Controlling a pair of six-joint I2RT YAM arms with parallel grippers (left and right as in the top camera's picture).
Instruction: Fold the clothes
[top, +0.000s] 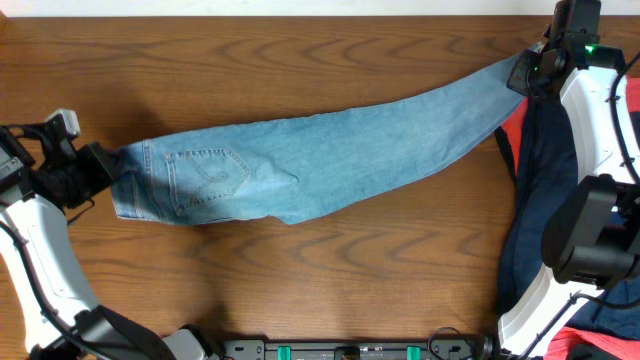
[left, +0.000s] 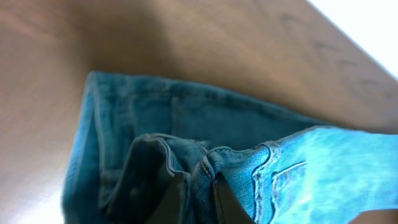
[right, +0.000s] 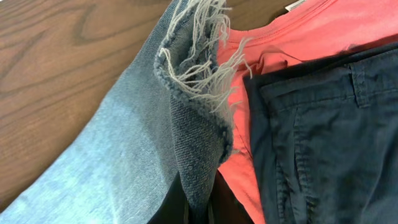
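- Pinching a bunched fold of denim at the waist end, the left gripper (left: 198, 194) has its two dark fingers pressed together on the cloth, with a seam of pale stitching just beside them.
- From above, that grip sits at the left edge of the table (top: 300, 285), where the waistband (top: 125, 182) meets the black fingertips.
- The right gripper (right: 199, 208) is likewise clamped on cloth: its fingers squeeze a fold of the leg just below the frayed hem (right: 198, 59), whose whitish threads stand up and splay outward.
- The jeans (top: 330, 150) stretch between the two grips as one long light-blue band, running from the left side across the wood to the far right corner.
- They are doubled lengthwise, one leg on the other, and a stitched back pocket (top: 212, 172) faces up near the waist.
- The middle of the band lies on the tabletop; the hem end rises toward the right gripper.
- Beside the held hem lies a red-orange garment (right: 298, 37), touching the denim fold.
- A dark navy garment (right: 329, 143) overlaps the red-orange one and, in the overhead view, runs down the right side of the table under the right arm.
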